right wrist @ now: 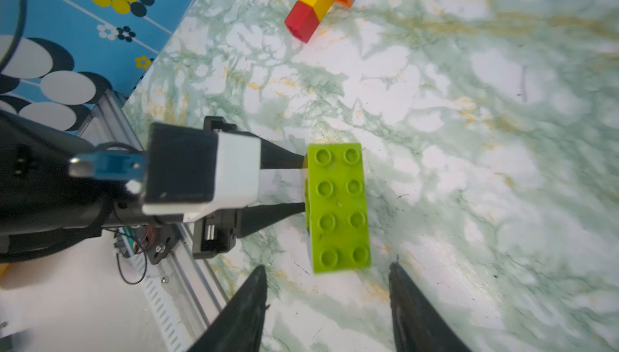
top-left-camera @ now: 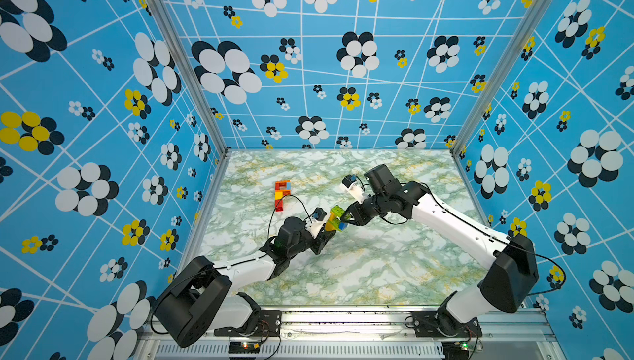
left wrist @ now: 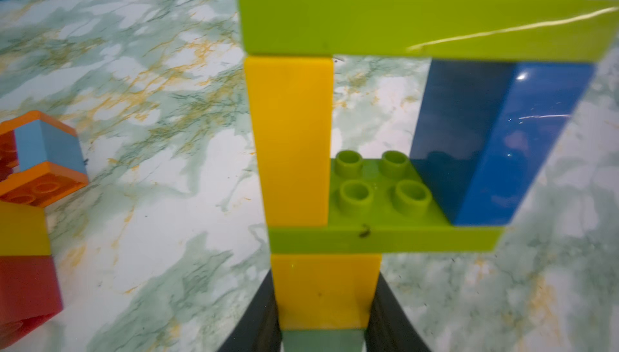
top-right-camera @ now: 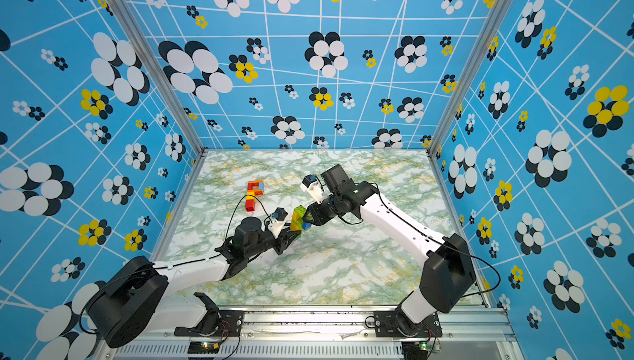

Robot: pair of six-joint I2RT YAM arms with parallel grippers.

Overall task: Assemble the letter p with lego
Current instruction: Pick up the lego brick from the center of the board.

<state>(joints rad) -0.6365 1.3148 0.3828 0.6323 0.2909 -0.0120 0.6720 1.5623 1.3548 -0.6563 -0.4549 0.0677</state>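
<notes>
Mid-table, a lime-yellow-blue P (top-left-camera: pixel 337 218) looks nearly built; left pincer (left wrist: pixel 325 300) clamps its yellow stem, right pincer (right wrist: pixel 326 280) stands apart, touching nothing. Second P (top-left-camera: pixel 282 194) lies near; what's left: maybe setting down.

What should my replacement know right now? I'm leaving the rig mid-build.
Left pincer: shut on the lower yellow brick of the lime-yellow-blue P.
Right pincer: open, straddling the end of its top lime brick, apparently not touching.
Done: orange-red-yellow P lies on the table, toward the back.
Left: the held P looks complete; probably just set it down.
</notes>
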